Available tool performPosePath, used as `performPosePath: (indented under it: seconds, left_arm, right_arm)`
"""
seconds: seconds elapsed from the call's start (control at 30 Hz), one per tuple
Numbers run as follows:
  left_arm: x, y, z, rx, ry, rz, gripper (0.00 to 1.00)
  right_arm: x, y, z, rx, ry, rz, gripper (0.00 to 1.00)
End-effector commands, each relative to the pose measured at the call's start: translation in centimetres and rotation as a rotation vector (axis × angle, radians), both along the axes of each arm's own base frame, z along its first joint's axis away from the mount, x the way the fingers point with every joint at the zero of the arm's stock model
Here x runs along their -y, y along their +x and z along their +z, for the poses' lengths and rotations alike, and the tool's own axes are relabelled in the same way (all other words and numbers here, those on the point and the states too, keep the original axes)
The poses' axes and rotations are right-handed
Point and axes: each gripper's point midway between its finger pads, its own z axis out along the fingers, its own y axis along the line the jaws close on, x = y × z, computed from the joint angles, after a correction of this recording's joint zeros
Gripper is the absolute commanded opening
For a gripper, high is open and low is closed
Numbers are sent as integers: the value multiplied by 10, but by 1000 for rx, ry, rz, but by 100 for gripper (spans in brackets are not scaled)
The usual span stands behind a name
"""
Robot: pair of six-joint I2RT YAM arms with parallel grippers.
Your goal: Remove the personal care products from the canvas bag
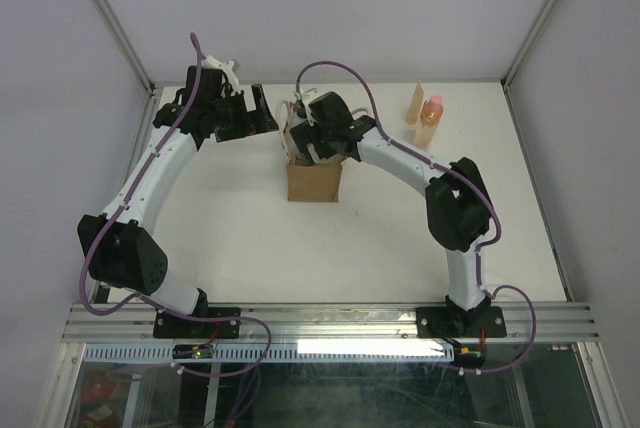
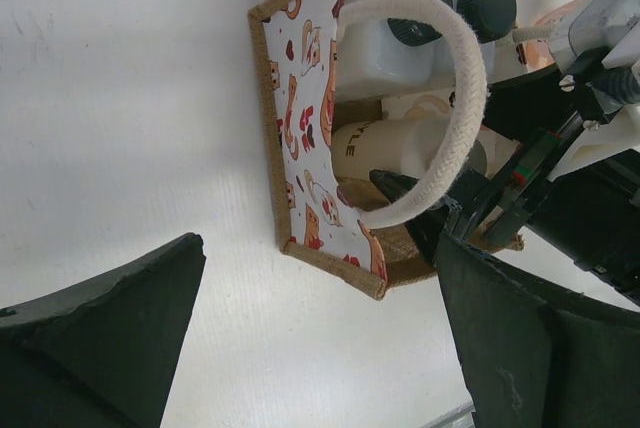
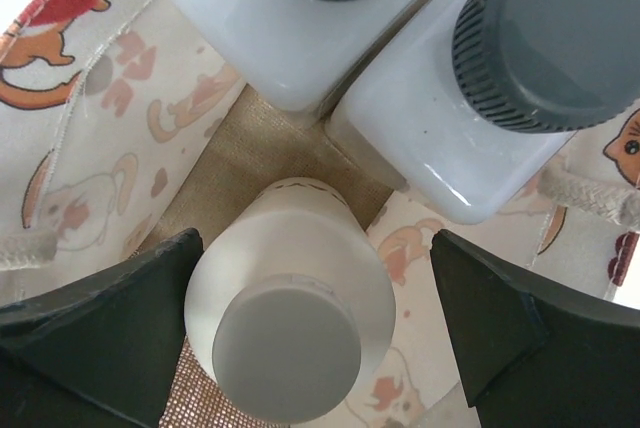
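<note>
Quick progress check. Nearest me, around the middle of the desk (image 1: 230, 228), the canvas bag (image 1: 313, 180) stands upright with my right gripper (image 3: 315, 248) dipped into its mouth. The fingers are spread wide on either side of the cream bottle (image 3: 290, 338), which stands upright on the bag floor. I'm straddling it, and as far as I can tell I haven't clamped it. Packed in right behind it are the two white bottles (image 3: 440, 148) with the dark round caps, shoulder to shoulder, so that's three things left inside. My left gripper (image 1: 262, 111) hangs just beside the bag on its left, a bit closer to the far edge, jaws apart and holding nothing. Over toward the far right corner, the orange-pink bottle (image 1: 430, 123) and the tan tube (image 1: 415, 103) stand next to each other on the bare desk, well away from the bag, so I'd count those two as done. That's roughly two of five out by my reckoning, with the cream one looking like the next to come.
</note>
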Motion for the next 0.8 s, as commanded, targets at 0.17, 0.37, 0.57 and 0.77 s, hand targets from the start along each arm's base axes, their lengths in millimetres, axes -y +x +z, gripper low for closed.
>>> performPosePath:
  seconds: [0.17, 0.37, 0.57, 0.77]
  left_arm:
    - [-1, 7, 28, 85, -6, 7, 99]
    - [-2, 6, 29, 85, -6, 8, 99]
    - [-2, 6, 30, 88, -6, 17, 99]
    - [-1, 9, 27, 76, -14, 24, 99]
  right_arm:
    - [-3, -6, 0, -10, -35, 19, 92]
    - [-8, -7, 0, -17, -39, 36, 84]
    - [-14, -6, 18, 5, -13, 54, 62]
    - [-24, 0, 76, 71, 104, 49, 24]
